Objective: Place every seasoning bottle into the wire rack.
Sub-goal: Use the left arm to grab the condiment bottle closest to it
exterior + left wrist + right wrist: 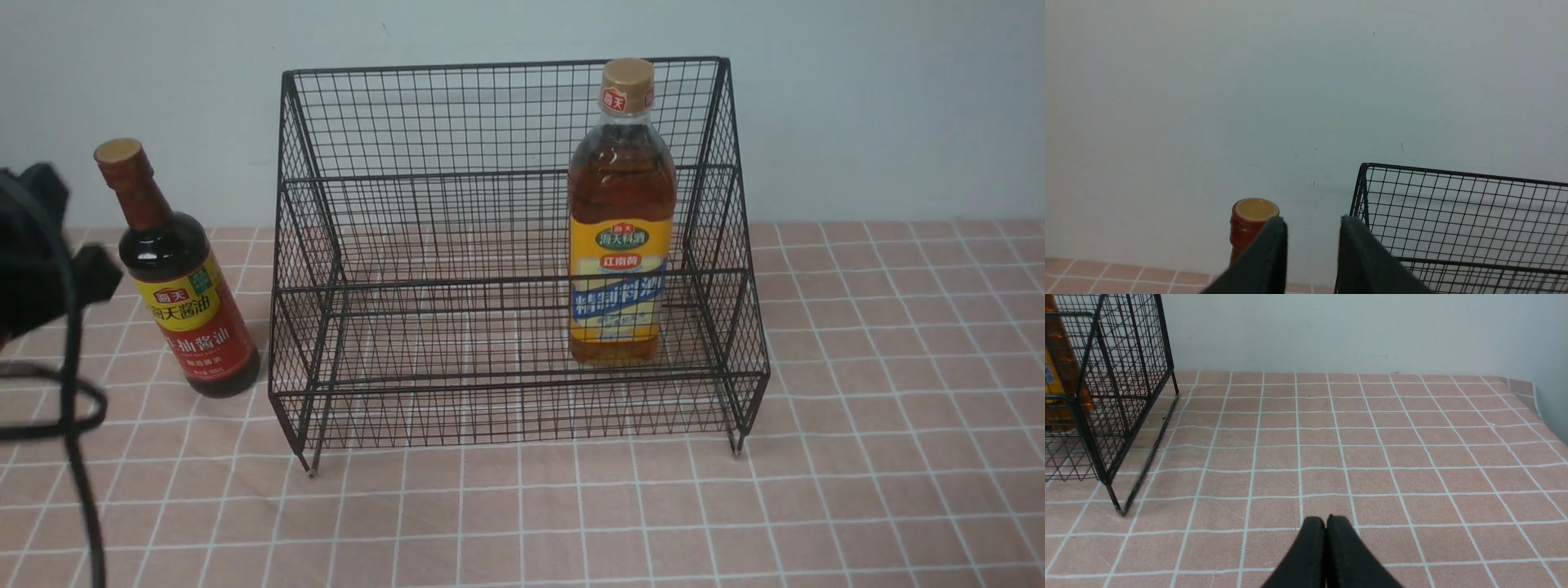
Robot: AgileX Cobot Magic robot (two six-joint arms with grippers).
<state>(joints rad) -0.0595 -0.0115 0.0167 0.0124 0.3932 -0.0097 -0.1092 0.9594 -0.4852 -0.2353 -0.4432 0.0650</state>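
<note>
The slim dark soy-sauce bottle (184, 286) with red-and-yellow label leans slightly on the cloth just left of the black wire rack (506, 269). Its red neck and cap show in the left wrist view (1249, 222). The amber bottle (620, 220) with tan cap stands upright on the rack's lower step, right side; it also shows in the right wrist view (1057, 371). My left gripper (1312, 222) is open and empty, near the soy bottle's neck, beside the rack's left corner (1412, 212). Its black body shows at the front view's left edge (37, 245). My right gripper (1325, 519) is shut and empty above the cloth, right of the rack (1118, 400).
A pink checked cloth (857, 408) covers the table; a pale wall stands close behind the rack. A black cable (77, 425) loops at the left front. The cloth's right edge shows in the right wrist view (1535, 404).
</note>
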